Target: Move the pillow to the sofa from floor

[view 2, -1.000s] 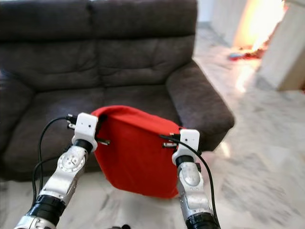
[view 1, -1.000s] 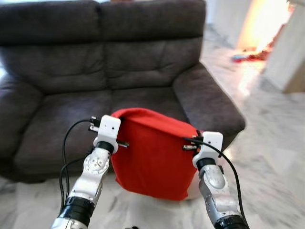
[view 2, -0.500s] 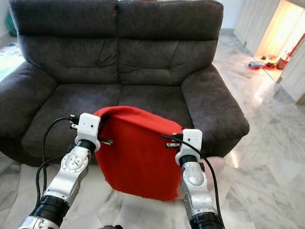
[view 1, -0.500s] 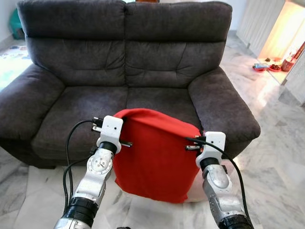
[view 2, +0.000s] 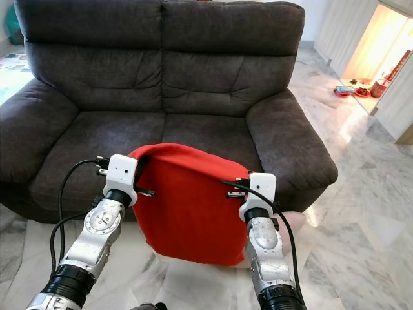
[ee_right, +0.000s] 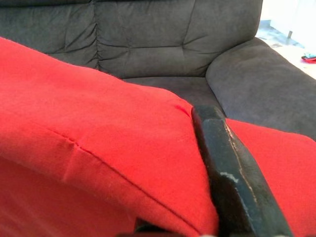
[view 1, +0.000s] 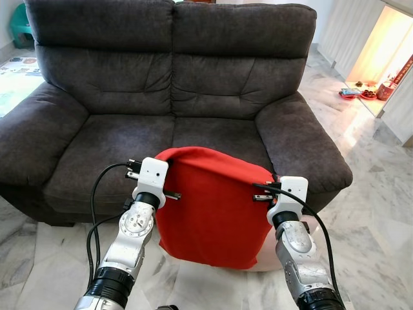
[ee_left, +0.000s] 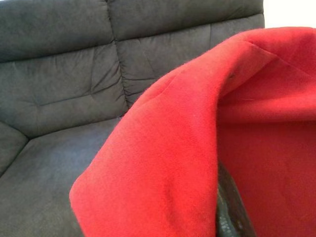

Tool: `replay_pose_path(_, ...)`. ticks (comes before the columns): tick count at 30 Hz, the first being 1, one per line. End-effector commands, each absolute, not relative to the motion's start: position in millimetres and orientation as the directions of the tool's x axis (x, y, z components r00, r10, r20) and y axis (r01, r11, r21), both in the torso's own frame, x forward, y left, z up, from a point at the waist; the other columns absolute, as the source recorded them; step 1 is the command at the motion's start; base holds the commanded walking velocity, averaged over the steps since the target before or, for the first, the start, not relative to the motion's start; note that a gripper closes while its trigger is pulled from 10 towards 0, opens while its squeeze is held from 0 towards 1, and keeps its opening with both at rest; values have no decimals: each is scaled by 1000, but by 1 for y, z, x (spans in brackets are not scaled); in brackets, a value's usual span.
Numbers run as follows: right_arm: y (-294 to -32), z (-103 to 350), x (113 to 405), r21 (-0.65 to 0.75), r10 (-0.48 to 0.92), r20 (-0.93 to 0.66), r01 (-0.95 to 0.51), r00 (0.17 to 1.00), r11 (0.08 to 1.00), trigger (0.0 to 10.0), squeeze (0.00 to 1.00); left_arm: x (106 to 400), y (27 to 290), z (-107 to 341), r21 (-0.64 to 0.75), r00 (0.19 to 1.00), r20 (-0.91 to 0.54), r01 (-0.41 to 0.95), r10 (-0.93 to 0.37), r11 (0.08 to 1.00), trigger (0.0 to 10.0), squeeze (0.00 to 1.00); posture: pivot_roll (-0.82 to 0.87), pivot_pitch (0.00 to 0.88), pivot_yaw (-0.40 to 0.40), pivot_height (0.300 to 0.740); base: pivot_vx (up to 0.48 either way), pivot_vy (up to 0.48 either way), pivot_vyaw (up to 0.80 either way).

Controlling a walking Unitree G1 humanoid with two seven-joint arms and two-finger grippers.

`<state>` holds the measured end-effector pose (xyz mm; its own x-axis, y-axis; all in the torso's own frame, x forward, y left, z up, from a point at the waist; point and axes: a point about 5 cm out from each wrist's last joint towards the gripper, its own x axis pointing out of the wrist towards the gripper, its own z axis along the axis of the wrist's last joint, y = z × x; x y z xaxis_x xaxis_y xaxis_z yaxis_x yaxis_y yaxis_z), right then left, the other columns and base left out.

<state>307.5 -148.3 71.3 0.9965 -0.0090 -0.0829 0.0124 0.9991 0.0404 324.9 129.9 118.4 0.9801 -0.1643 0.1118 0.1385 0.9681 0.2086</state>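
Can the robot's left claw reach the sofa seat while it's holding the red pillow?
Probably yes. The left claw holds the pillow up in front of the sofa, and nothing lies between them, though it may need a step closer.

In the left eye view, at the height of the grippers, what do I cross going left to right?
Sofa's left armrest → left gripper → red pillow → right gripper → sofa's right armrest → marble floor.

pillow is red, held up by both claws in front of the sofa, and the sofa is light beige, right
Not quite. The sofa is dark grey-brown, as the left eye view shows. The rest holds: the red pillow is held up before it by the left claw and right claw.
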Motion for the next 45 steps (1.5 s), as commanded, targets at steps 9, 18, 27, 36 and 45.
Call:
replay_pose_path(9,-173,92,314,66,-124,11,123,992,990,10000,0,328,152,131,192,984,172,23,-56,981,10000,0,48,0,-67,740,0,430,444)
replay_pose_path(18,-171,92,314,53,-111,8,110,994,992,10000,0,328,153,131,195,984,171,21,-55,981,10000,0,51,0,-67,740,0,427,0)
replay_pose_path(27,-168,92,315,43,-91,12,90,996,995,10000,0,328,153,131,196,984,172,20,-55,980,10000,0,54,0,-67,740,0,413,502)
replay_pose_path(36,-166,91,315,69,-90,9,89,996,994,10000,0,328,154,131,196,983,174,17,-52,981,10000,0,57,0,-67,740,0,394,149)
replay_pose_path(45,-163,90,315,69,-79,2,78,997,995,10000,0,328,155,131,196,984,173,12,-47,980,10000,0,63,0,-69,740,0,384,0)
